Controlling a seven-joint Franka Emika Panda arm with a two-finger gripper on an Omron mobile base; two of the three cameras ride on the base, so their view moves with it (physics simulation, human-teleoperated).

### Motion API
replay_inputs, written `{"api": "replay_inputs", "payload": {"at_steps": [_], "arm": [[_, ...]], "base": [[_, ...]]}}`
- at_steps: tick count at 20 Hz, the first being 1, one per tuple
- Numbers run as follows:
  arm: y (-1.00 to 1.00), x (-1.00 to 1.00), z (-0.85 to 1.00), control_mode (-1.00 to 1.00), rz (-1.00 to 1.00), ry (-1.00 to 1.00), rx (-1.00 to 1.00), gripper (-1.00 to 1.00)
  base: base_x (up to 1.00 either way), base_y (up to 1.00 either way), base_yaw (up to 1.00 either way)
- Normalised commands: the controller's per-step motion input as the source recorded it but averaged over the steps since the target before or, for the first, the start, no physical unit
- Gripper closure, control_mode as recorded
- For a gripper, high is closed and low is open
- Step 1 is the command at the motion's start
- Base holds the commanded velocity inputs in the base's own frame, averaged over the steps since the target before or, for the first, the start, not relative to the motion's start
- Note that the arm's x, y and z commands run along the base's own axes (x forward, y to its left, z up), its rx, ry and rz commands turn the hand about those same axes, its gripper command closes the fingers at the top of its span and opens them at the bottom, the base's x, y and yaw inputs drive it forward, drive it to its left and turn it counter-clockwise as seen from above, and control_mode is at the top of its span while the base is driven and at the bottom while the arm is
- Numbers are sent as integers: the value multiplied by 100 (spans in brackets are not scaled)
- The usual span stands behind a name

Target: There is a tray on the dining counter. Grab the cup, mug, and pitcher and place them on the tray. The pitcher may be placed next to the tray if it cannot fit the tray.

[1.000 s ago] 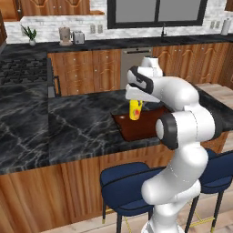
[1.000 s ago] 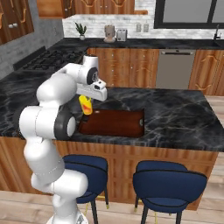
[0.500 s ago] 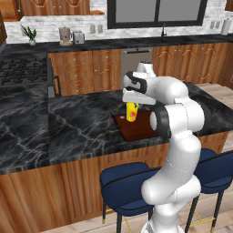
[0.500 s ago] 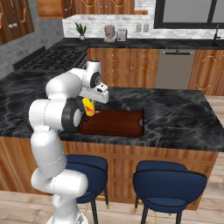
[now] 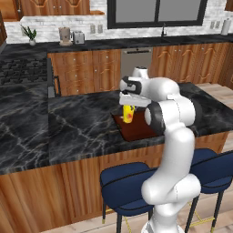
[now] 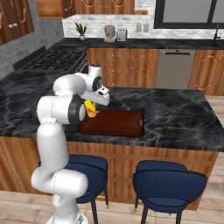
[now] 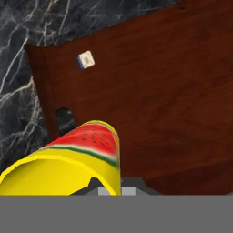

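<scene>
My gripper point(image 5: 129, 108) is shut on a yellow cup point(image 5: 129, 114) with a watermelon picture, holding it tilted just above the left end of the tray point(image 5: 139, 132). From the right, the gripper point(image 6: 93, 105) holds the cup point(image 6: 90, 109) over the tray point(image 6: 120, 124) on the dining counter point(image 6: 175, 111). In the hand view the cup point(image 7: 68, 159) hangs over the tray point(image 7: 164, 91) near its handle slot. A tall pale grey vessel point(image 5: 225, 26) on the back counter may be the pitcher. The mug is out of view.
A small white and blue cube point(image 7: 85, 59) lies on the tray near its corner. Two blue stools point(image 6: 168, 181) stand under the dining counter's front. The stove point(image 6: 52, 61) is at the far left, and a plant point(image 6: 81, 29) and toaster point(image 6: 121, 34) stand on the back counter.
The hand with the cup has shifted slightly left and lower over the tray's left end, and the arm's elbow has swung in towards the counter.
</scene>
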Motion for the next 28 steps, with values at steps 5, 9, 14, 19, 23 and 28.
{"api": "replay_inputs", "payload": {"at_steps": [5,9,14,19,23,28], "arm": [[13,32,-26,-100,0,3,0,100],[10,27,-27,-100,0,3,0,100],[4,19,-25,-100,0,3,0,100],[0,15,-20,-100,0,0,0,100],[0,14,-15,-100,0,0,0,100],[0,3,-7,-100,0,0,0,100]], "base": [[0,0,0],[0,0,0],[0,0,0],[0,0,0],[0,0,0],[0,0,0]]}}
